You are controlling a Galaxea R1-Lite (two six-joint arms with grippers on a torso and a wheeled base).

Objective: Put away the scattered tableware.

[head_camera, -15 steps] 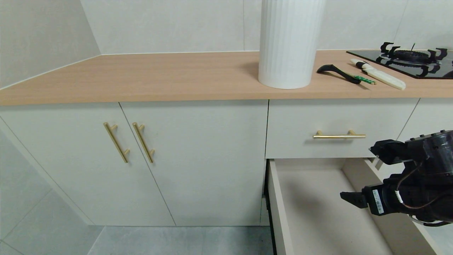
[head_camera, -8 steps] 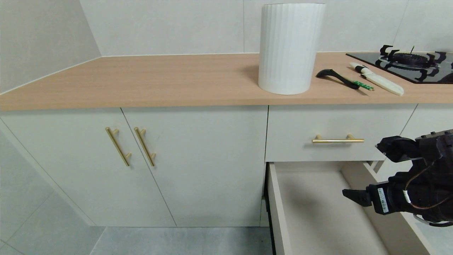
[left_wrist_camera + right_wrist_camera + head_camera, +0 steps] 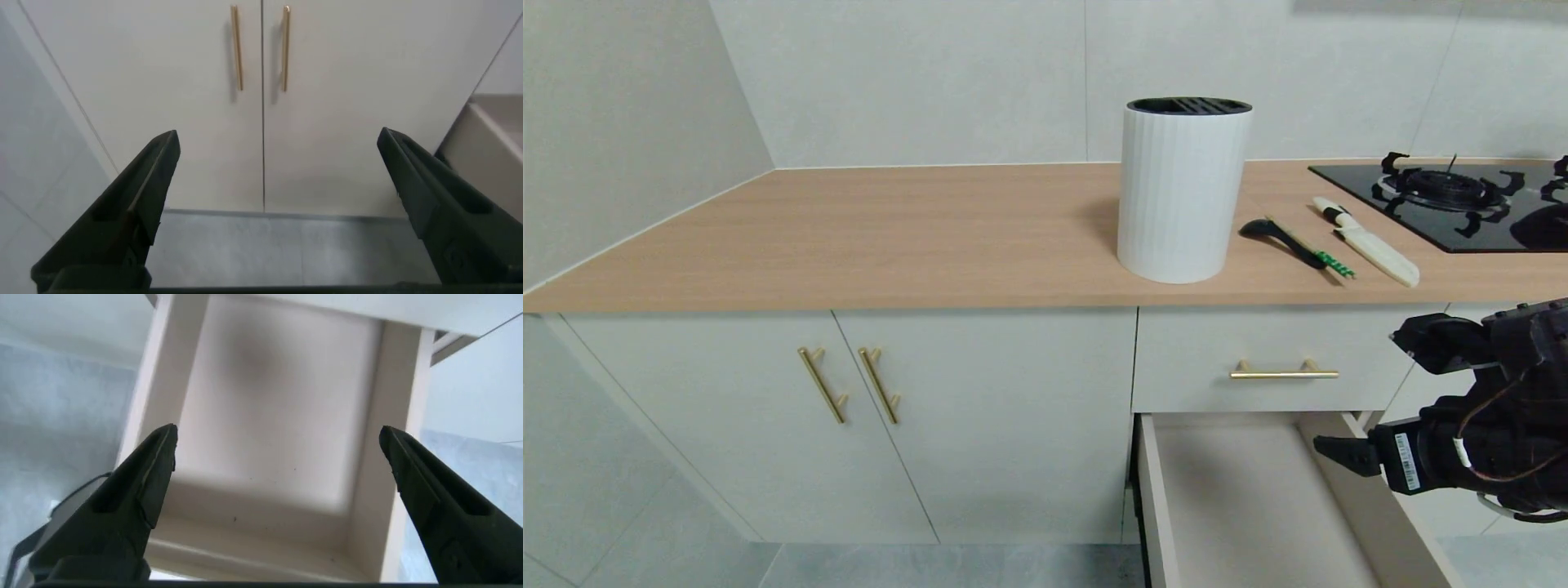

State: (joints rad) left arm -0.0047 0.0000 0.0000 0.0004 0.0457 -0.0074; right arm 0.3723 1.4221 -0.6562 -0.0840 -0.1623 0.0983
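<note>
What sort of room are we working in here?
Almost certainly a home-style kitchen: a gas hob is set into the wooden worktop, a white slotted knife block stands beside a ladle and a knife, and cupboards with a pulled-out drawer sit below.

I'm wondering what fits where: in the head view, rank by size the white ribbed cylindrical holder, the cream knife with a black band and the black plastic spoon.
1. white ribbed cylindrical holder, clearly largest.
2. cream knife with a black band, next.
3. black plastic spoon, smallest, though only somewhat shorter than the knife beside it.
</note>
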